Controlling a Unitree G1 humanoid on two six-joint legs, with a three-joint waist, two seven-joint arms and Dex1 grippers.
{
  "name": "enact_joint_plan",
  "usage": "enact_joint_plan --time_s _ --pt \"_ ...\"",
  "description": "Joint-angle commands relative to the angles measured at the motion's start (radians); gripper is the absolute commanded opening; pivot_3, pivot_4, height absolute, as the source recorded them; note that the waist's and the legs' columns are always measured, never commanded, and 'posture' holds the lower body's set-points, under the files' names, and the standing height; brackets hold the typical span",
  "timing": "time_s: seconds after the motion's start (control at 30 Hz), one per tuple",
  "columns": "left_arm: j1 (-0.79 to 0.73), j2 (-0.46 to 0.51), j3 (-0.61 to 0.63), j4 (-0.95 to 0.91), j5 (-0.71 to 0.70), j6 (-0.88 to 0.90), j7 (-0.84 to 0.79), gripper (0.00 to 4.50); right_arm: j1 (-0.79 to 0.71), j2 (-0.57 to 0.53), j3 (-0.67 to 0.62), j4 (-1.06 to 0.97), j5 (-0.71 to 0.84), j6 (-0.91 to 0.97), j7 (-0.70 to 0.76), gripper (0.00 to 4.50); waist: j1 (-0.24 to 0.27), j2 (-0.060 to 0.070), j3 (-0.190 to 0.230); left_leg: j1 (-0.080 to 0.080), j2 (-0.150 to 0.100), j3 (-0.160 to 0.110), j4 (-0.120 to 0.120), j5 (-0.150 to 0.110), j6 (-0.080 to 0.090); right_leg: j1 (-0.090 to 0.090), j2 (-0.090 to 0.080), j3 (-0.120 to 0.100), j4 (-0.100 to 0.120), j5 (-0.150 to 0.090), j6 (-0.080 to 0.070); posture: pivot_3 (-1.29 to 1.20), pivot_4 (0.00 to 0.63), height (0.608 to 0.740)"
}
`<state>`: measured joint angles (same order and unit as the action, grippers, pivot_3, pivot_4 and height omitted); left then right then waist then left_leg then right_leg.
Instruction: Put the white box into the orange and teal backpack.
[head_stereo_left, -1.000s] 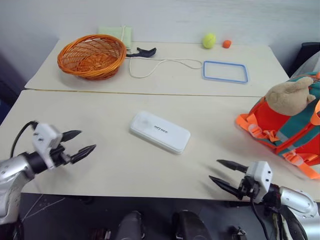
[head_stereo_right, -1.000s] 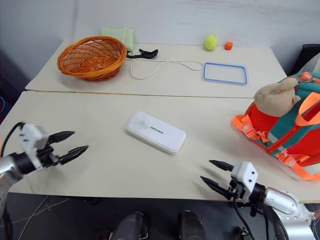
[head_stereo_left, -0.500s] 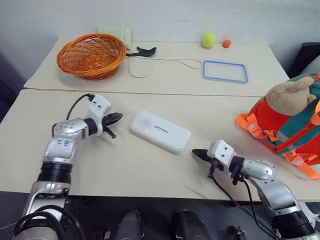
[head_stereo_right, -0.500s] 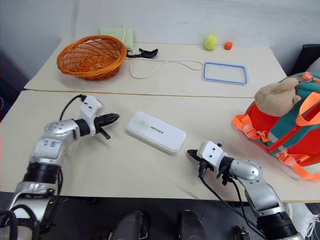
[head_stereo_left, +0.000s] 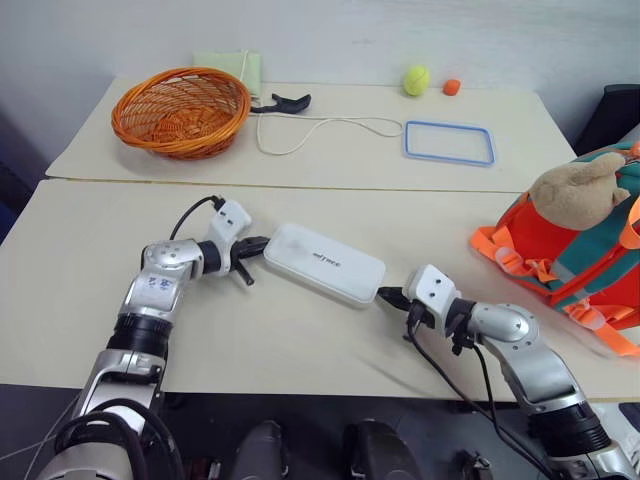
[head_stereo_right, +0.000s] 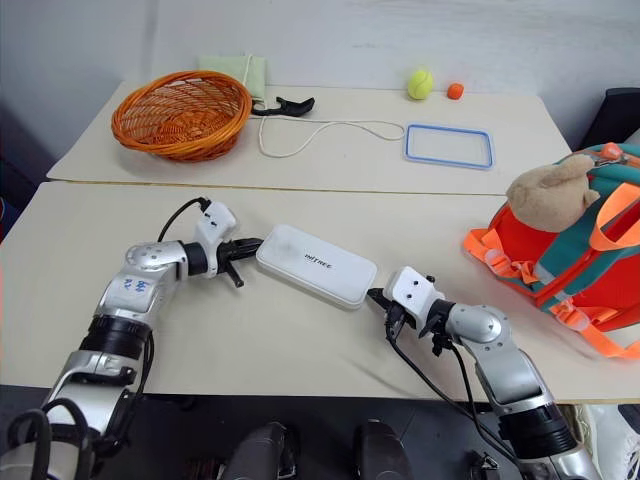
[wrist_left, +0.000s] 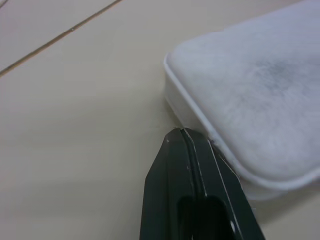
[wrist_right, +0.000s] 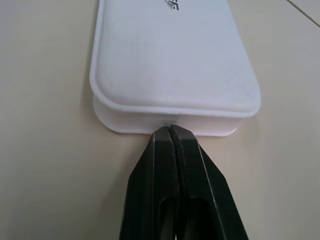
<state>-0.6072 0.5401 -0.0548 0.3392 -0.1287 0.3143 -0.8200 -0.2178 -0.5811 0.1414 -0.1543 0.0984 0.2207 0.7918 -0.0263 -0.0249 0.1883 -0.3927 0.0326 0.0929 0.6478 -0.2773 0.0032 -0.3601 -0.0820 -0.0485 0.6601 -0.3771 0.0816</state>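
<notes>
Two claws, spread a second ago, are now pressed together: my left claw (head_stereo_left: 262, 243) and right claw (head_stereo_left: 385, 295) touch opposite ends of the white box (head_stereo_left: 324, 263), mid-bench; backpack (head_stereo_left: 580, 250) at the right edge.

The left gripper (wrist_left: 182, 131) has its two black fingers (wrist_left: 170, 175) pressed together, nothing between them; their tips touch the rounded corner of the white box (wrist_left: 255, 95); both rest over the pale tabletop (wrist_left: 80, 125), a thin seam crossing it beyond the fingers.
</notes>
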Motion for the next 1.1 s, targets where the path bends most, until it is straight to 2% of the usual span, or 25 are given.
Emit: enact_joint_plan --time_s 0.03,0.37,0.6,0.7,0.83,0.97,1.1 --pt "0.068 0.015 -0.014 -0.170 -0.057 0.057 -0.073 0.01 -0.026 -0.027 -0.014 -0.023 0.013 -0.016 0.034 0.00 0.000 0.000 0.000 0.000 0.000 0.000 0.000 0.000 0.000 0.000 0.000 0.000 0.000 0.000 0.000 0.00 0.150 0.740" --pt "0.266 0.095 0.022 -0.515 -0.137 0.240 -0.087 0.01 -0.053 -0.137 -0.080 0.051 0.034 -0.041 0.126 0.00 0.000 0.000 0.000 0.000 0.000 -0.001 0.000 0.000 0.001 0.001 -0.001 0.000 -0.002 0.000 0.000 0.00 0.150 0.740" --pt "0.305 0.162 0.085 -0.538 -0.154 0.304 -0.069 0.01 -0.052 -0.175 -0.092 0.092 0.015 0.021 0.132 0.00 0.000 0.000 0.000 0.001 0.000 -0.001 -0.001 0.000 0.001 0.001 -0.001 0.001 -0.002 0.000 0.000 0.00 0.150 0.740" --pt "0.305 0.211 0.143 -0.514 -0.233 0.486 -0.078 0.58 -0.035 -0.198 -0.109 0.092 0.028 0.016 0.144 0.00 -0.001 0.000 0.000 0.001 0.000 -0.001 -0.001 0.000 0.001 0.001 -0.001 0.000 -0.002 0.000 0.000 0.00 0.150 0.740" --pt "0.243 0.258 0.192 -0.431 -0.417 0.866 -0.140 1.83 -0.035 -0.211 -0.109 0.099 0.034 0.004 0.163 0.00 -0.001 0.000 0.000 0.001 0.000 -0.001 -0.001 0.000 0.001 0.001 -0.001 0.001 -0.002 0.000 0.000 0.00 0.150 0.740" --pt "0.098 0.171 0.274 -0.264 -0.485 1.070 -0.062 3.05 -0.051 -0.210 -0.099 0.118 0.032 -0.016 0.185 0.00 0.004 0.000 0.000 0.001 -0.001 -0.002 0.000 0.000 0.001 0.001 -0.001 0.000 -0.001 0.000 0.000 0.00 0.150 0.740" --pt "-0.005 0.112 0.258 -0.156 -0.497 1.188 -0.020 4.17 -0.079 -0.202 -0.082 0.146 0.027 -0.041 0.207 0.00 0.002 0.000 0.000 0.000 -0.001 -0.001 0.000 0.000 0.001 0.001 -0.001 0.000 -0.001 0.000 0.000 0.00 0.150 0.740"
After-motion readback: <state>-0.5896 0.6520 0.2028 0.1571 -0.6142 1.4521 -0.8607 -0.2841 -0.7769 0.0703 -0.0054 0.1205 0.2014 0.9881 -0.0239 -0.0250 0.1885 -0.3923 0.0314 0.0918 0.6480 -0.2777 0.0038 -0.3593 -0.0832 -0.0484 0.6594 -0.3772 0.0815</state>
